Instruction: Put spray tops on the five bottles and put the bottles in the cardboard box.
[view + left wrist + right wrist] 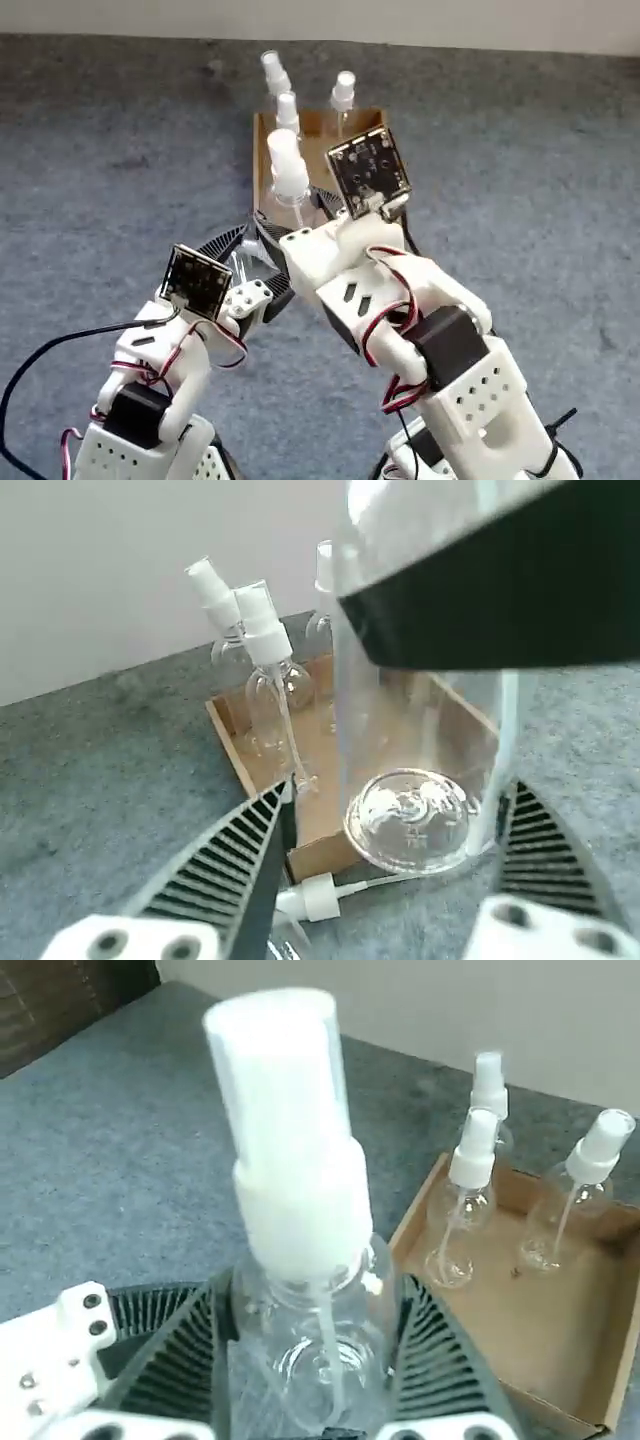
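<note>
Bottles with white spray tops stood upright toward the far edge of the cardboard box (262, 150): the far-left bottle (288, 112) by one far corner and the far-right bottle (343, 92) by the other. A leaning bottle (273, 72) sat at the far left corner, its top tipped away from the box. Whether it was inside could not be told.

At the box's near edge the right gripper (295, 215) was pinching the held bottle (290, 185) by its clear body. The held bottle's long axis was vertical, with the white spray top pointing up and the round base down, over the near wall.

The left gripper (398, 795) was spread wide, raised well above the table at the near side of the box, one ribbed finger on each side of the held bottle's base. Whether either finger touched the glass could not be told.

A loose spray top (318, 898) lay on its side on the grey table (100, 150), just outside the box's near wall, with its thin tube running roughly along that wall.
</note>
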`<state>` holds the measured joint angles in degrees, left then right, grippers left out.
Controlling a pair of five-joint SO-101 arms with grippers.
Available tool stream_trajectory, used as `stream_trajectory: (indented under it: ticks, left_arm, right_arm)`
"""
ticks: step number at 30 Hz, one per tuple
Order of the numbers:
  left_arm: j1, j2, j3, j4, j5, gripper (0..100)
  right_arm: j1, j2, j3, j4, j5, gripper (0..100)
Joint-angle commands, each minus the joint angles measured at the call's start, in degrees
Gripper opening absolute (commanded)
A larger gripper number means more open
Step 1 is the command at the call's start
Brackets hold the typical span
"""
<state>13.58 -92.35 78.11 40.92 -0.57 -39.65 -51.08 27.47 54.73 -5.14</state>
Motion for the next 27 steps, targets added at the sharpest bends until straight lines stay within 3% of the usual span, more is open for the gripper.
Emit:
stream_trajectory:
  ticks: [1, 6, 9, 15, 27]
  left_arm:
    - [-0.8, 0.3, -0.1, -1.0, -0.2, 26]
    - [-1.1, 0.3, 0.2, -0.8, -0.2, 24]
    - [-5.1, 0.3, 0.3, -0.5, 0.0, 16]
    - [-11.6, 0.3, 0.2, -0.8, 0.2, 0]
    - [-11.6, 0.3, 0.3, -0.8, 0.1, 1]
  right_arm:
    - [2.3, -1.0, -3.6, -1.5, 0.7, 0.4]
    - [13.9, 5.2, -3.9, -12.4, 0.7, 0.4]
    - [18.2, 11.0, -3.9, -16.0, 0.4, 0.4]
    - [19.1, 20.4, -3.6, -26.9, 0.7, 0.4]
    - [21.1, 35.4, -3.5, -39.3, 6.7, 0.4]
